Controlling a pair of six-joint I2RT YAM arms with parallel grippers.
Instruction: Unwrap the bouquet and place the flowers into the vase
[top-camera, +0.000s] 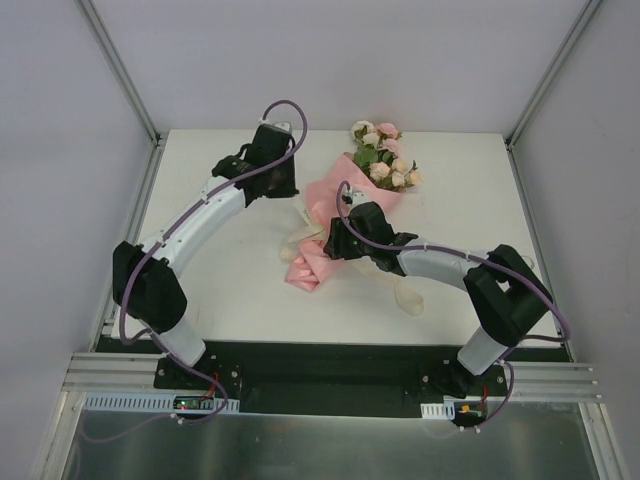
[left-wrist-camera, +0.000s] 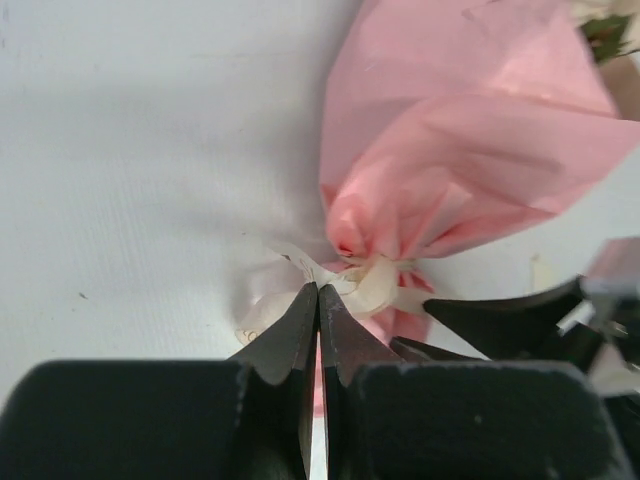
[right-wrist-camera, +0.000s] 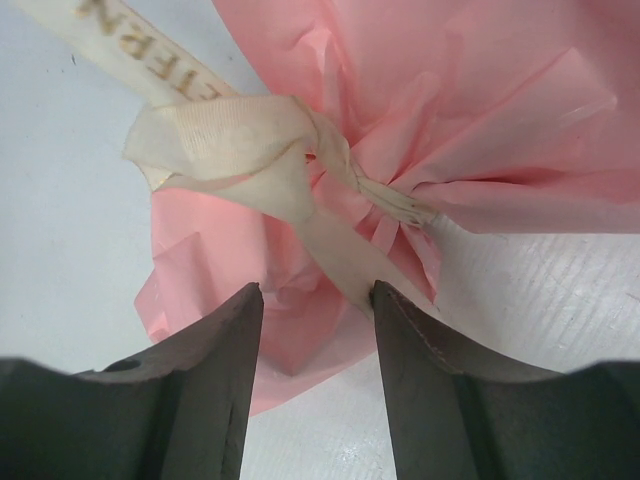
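Your left fingers (left-wrist-camera: 290, 340) are shut well above the ribbon knot (left-wrist-camera: 366, 285) — right fingers (right-wrist-camera: 215, 345) open astride its tail (right-wrist-camera: 340, 255) — close, then pull slowly.

- White table (top-camera: 230, 290), matte, with a fine woven grain in the wrist views.
- Plain pale grey walls on three sides: left (top-camera: 60, 150), back (top-camera: 330, 50), right (top-camera: 600, 200).
- Slanting metal posts (top-camera: 120, 70) at the back corners.
- Black strip (top-camera: 330, 365) along the near table edge, on an aluminium rail (top-camera: 110, 375).
- Brushed metal sheet (top-camera: 330, 450) below.
- Soft, even light.
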